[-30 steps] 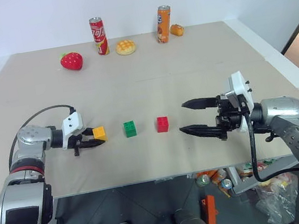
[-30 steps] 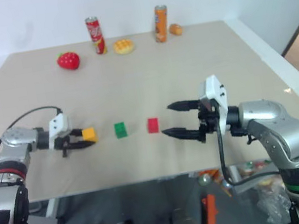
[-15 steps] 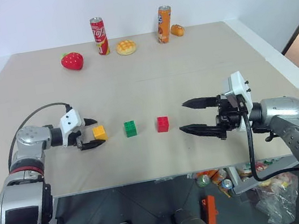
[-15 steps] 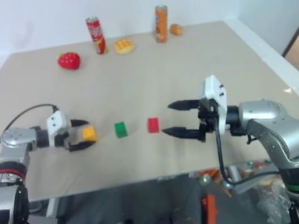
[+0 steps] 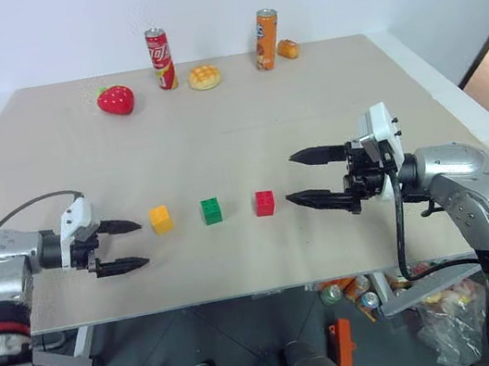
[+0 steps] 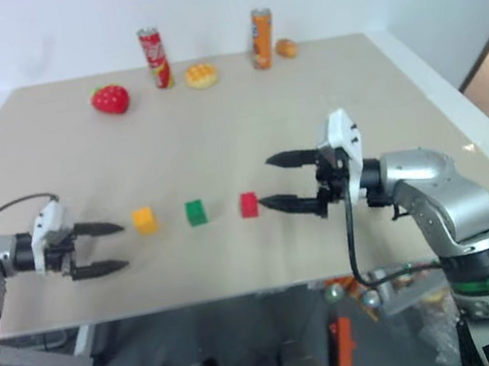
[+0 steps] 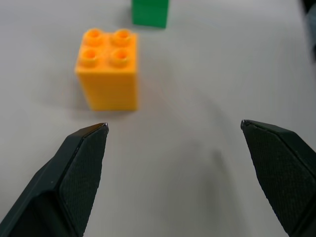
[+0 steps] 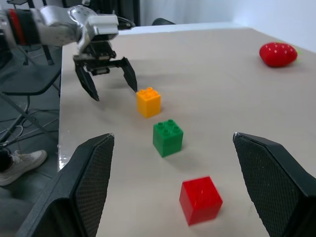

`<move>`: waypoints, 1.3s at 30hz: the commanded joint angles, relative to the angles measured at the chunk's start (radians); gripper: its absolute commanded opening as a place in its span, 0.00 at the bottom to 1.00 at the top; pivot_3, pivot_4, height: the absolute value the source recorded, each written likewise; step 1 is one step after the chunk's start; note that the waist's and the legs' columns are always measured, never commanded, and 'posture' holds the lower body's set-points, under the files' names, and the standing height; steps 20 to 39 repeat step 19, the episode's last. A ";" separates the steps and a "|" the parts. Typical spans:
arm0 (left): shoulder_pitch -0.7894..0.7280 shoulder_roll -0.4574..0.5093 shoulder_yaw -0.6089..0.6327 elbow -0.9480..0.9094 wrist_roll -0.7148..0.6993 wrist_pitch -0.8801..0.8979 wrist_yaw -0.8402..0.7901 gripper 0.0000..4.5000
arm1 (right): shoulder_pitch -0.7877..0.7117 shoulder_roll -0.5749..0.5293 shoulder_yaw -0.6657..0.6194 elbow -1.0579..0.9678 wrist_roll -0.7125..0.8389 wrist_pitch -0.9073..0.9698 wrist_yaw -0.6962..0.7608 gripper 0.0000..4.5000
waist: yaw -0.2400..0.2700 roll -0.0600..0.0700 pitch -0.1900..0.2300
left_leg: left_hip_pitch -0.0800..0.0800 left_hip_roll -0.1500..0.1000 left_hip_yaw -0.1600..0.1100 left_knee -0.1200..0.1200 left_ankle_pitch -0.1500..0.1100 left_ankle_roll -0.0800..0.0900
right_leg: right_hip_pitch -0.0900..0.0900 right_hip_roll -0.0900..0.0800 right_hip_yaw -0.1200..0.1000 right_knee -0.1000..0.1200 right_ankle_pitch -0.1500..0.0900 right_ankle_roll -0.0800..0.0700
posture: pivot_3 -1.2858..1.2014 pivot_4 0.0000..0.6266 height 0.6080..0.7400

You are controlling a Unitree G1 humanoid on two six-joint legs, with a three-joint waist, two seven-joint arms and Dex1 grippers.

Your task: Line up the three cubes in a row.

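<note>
Since the yellow-orange cube point(image 5: 160, 219), green cube point(image 5: 212, 210) and red cube point(image 5: 265, 202) already sit in an evenly spaced row near the front of the counter point(image 5: 235, 128), the step in hand looks like clearing away without disturbing them. The left tool point(image 5: 118, 246) hangs wide and empty just beside the yellow-orange cube, apart from it. The right tool point(image 5: 312, 176) also stands wide with nothing in it, near the red cube. A clean finish probably means drawing each tool straight off along the row's line, fingers kept spread, so no tip clips an end cube. If any nudge is needed, a light touch on one end seems enough.
</note>
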 commanded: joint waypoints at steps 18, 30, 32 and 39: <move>0.345 -0.434 0.431 -0.757 -0.197 0.483 1.175 0.99 | -0.043 0.242 -0.156 0.413 -0.331 -0.218 -0.657 0.89 | 0.005 -0.001 -0.001 | 0.003 0.000 0.003 0.002 0.002 0.000 | 0.005 0.000 0.001 -0.001 0.003 -0.001 | 0.52 0.24 1.00; 0.347 -0.440 0.424 -0.760 -0.199 0.484 1.184 0.99 | -0.034 0.255 -0.169 0.413 -0.330 -0.209 -0.687 0.89 | 0.005 -0.001 -0.001 | 0.003 0.000 0.003 0.002 0.003 -0.001 | 0.005 0.000 0.001 -0.002 0.002 -0.002 | 0.52 0.24 1.00; 0.347 -0.440 0.424 -0.760 -0.199 0.484 1.184 0.99 | -0.034 0.255 -0.169 0.413 -0.330 -0.209 -0.687 0.89 | 0.005 -0.001 -0.001 | 0.003 0.000 0.003 0.002 0.003 -0.001 | 0.005 0.000 0.001 -0.002 0.002 -0.002 | 0.52 0.24 1.00; 0.347 -0.440 0.424 -0.760 -0.199 0.484 1.184 0.99 | -0.034 0.255 -0.169 0.413 -0.330 -0.209 -0.687 0.89 | 0.005 -0.001 -0.001 | 0.003 0.000 0.003 0.002 0.003 -0.001 | 0.005 0.000 0.001 -0.002 0.002 -0.002 | 0.52 0.24 1.00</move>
